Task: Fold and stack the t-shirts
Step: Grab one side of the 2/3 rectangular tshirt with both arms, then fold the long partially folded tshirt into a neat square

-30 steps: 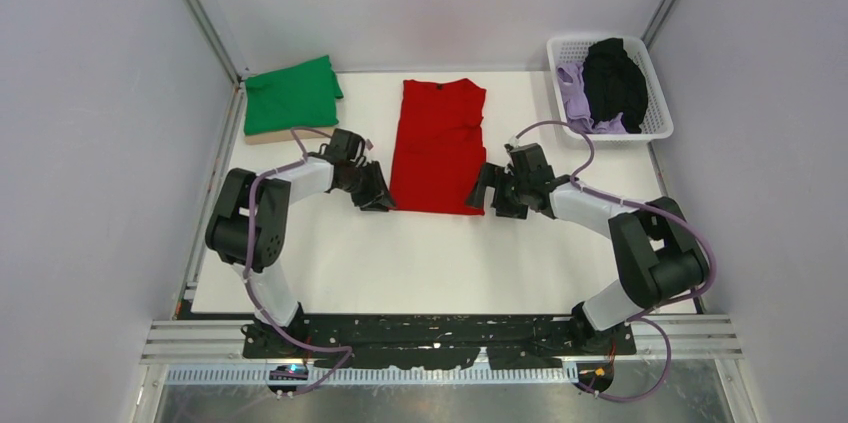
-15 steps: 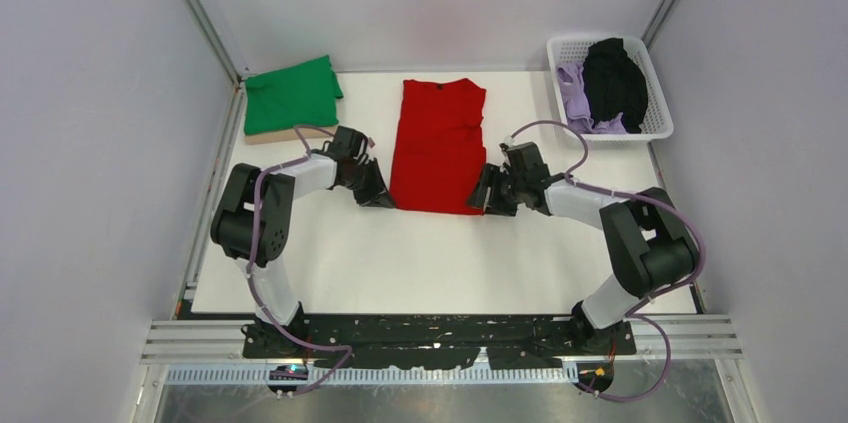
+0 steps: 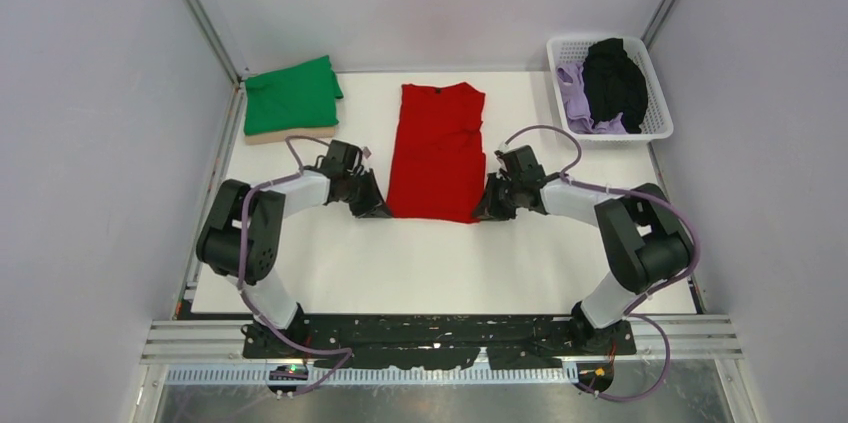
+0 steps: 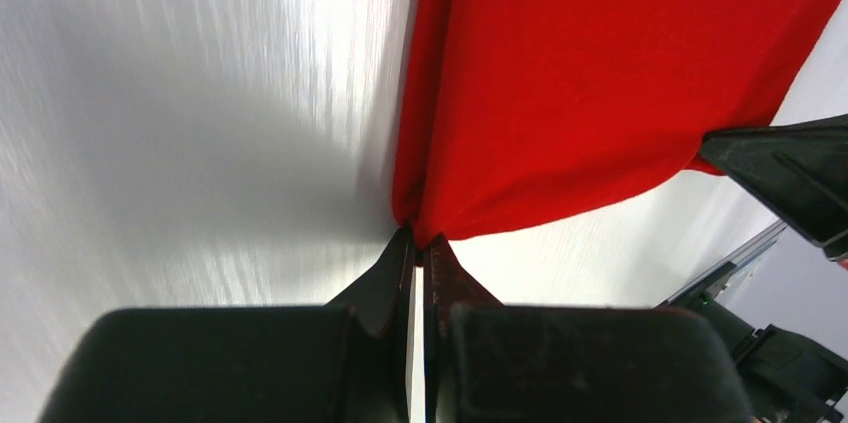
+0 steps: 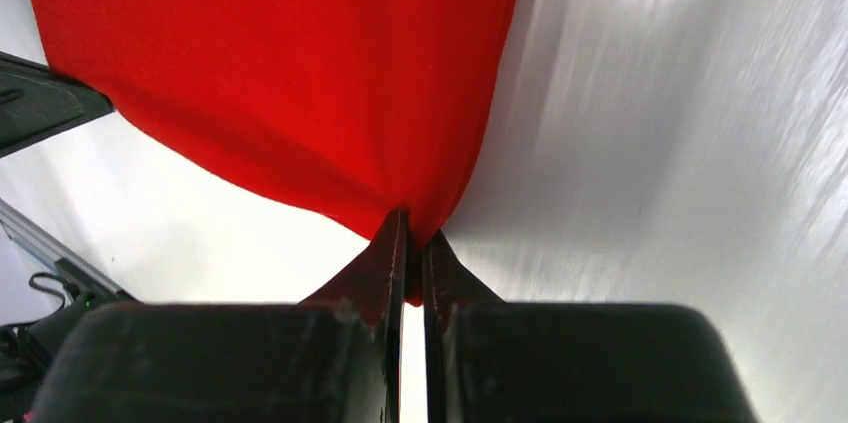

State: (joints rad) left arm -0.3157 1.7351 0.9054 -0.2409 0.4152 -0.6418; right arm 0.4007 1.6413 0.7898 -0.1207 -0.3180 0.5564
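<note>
Two grippers are at the lower hem of the red t-shirt [image 3: 437, 143], one at each corner. In the top view this shirt lies flat in the middle of the table [image 3: 430, 263] and looks like a long strip with no sleeves showing. Its long axis runs straight up the frame, collar at the upper end, hem at the lower end. The left gripper [image 3: 380, 209] is at the lower left corner and the right gripper [image 3: 482, 211] at the lower right corner, so the whole shirt lies above both of them. The green t-shirt [image 3: 290, 95] is folded at the upper left on a tan one [image 3: 290, 134], well apart. The basket [image 3: 657, 108] is at the upper right.

In the left wrist view the left gripper [image 4: 418, 240] has its jaws almost together, with only a thin slit between. A corner of the red t-shirt [image 4: 600, 63] runs into the tips and the cloth spreads to the upper right. The right gripper [image 4: 785, 178] shows at the right edge.

In the right wrist view the right gripper [image 5: 412, 230] is likewise pinched on a corner, and the red t-shirt [image 5: 280, 63] spreads to the upper left.

I judge the next move carries the hem along this long axis toward the collar. Both arms are equally near, so they should travel together.
</note>
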